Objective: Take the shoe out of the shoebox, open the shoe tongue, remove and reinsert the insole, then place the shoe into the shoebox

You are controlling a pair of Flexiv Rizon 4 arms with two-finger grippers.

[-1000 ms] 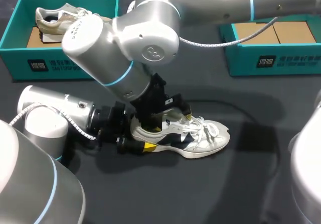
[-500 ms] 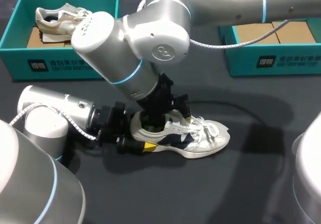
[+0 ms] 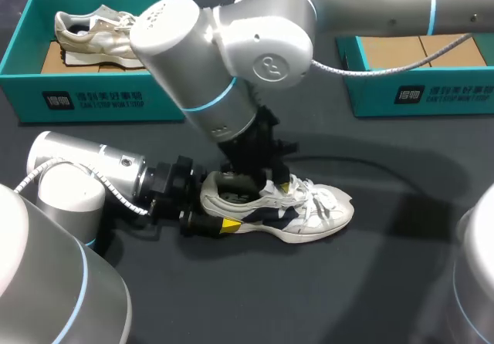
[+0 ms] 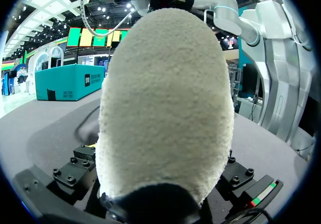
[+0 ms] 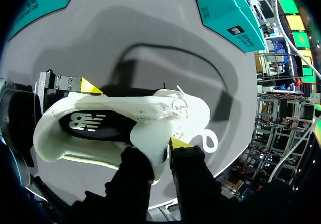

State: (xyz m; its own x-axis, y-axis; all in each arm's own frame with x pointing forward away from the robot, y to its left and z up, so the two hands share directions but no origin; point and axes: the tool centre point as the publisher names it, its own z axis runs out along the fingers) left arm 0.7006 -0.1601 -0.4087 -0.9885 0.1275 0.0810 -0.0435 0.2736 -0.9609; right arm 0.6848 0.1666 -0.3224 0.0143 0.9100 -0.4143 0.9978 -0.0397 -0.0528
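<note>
White shoe (image 3: 305, 209) is lying on table (image 3: 386, 282), out of shoebox (image 3: 432, 93); left gripper (image 3: 216, 204) is clamping heel, right gripper (image 5: 161, 151) is pinching tongue (image 5: 150, 136) open. Insole (image 5: 95, 123) is sitting inside; removal, reinsertion, boxing seemingly remaining.

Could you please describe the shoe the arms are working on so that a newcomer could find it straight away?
On the dark table, in front of the two teal cardboard shoeboxes, lies a white and navy lace-up sneaker. The left gripper clamps its heel, the right gripper pinches its tongue. The only other shoe, a beige sneaker, lies inside the left shoebox.
</note>
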